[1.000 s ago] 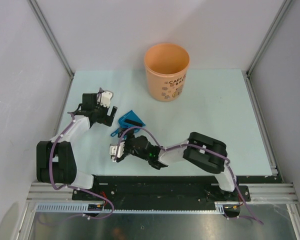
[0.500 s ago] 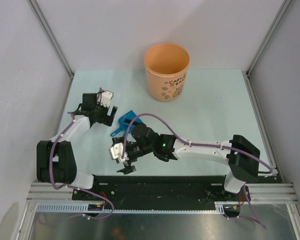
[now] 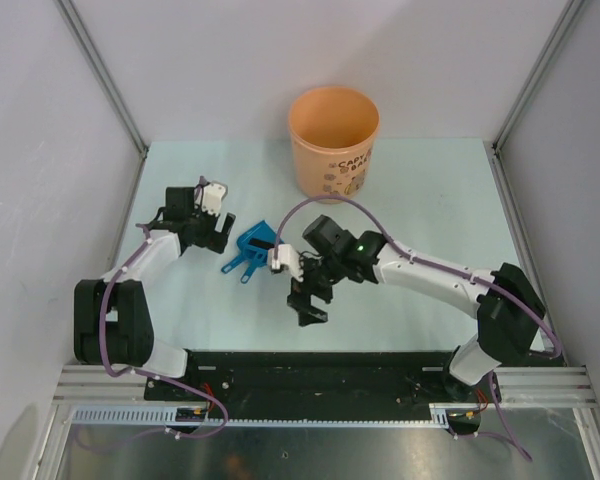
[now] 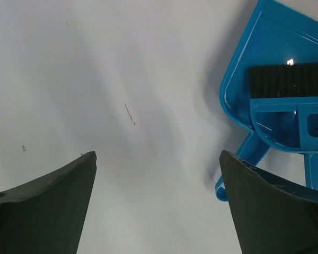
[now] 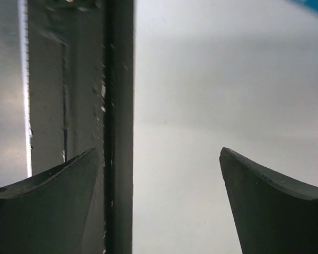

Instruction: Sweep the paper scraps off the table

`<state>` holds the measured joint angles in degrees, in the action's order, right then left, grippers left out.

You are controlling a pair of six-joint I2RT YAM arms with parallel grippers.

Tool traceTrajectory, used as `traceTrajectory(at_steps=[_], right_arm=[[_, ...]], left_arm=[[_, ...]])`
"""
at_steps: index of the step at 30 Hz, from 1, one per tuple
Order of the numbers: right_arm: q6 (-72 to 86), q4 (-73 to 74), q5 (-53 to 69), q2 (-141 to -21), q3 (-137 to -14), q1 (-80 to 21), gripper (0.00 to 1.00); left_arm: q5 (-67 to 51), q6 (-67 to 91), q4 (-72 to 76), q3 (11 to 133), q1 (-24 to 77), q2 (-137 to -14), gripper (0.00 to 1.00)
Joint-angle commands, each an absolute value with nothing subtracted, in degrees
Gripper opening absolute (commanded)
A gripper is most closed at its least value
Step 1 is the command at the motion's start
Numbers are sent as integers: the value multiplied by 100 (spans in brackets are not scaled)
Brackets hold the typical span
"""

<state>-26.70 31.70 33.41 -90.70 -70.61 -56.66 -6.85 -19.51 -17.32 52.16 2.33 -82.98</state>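
Observation:
No paper scraps show in any view. The pale mint-green table (image 3: pixel 430 240) carries a blue dustpan (image 3: pixel 252 247) with a small blue brush lying in it (image 4: pixel 289 100). My left gripper (image 3: pixel 215 230) is open and empty just left of the dustpan; in the left wrist view its gripper (image 4: pixel 157 154) hovers over bare tabletop with the dustpan handle beside its right finger. My right gripper (image 3: pixel 308 303) is open and empty, right of the dustpan near the table's front edge. In the right wrist view its gripper (image 5: pixel 158 151) straddles the edge between the table and the black rail (image 5: pixel 119 127).
An orange bucket (image 3: pixel 333 143) stands at the back middle of the table. Grey walls close in the left, back and right sides. The black and metal rail (image 3: pixel 330 365) runs along the near edge by the arm bases.
My right arm has swung out and to the right, its gripper going from the near left of the dustpan to its right side. The left arm and the dustpan have stayed put.

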Motion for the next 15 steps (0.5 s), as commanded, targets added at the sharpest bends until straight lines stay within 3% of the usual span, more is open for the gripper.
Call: traceTrajectory(at_steps=[1,11,15], right_arm=[[-1909,4288,2253,-8895,-7207,-5029,100],[-186,3929,406,-8702,-6953,-3034,100],[289,3115,-936,-8316,-6444,-2558,100]], left_arm=[[-923,-1978,-1810,5282,193,-8376,100],[-870,-1951,-1942,5361,202,-8490,100],[-879,-1837,-1925,5379,202,-8552,100]])
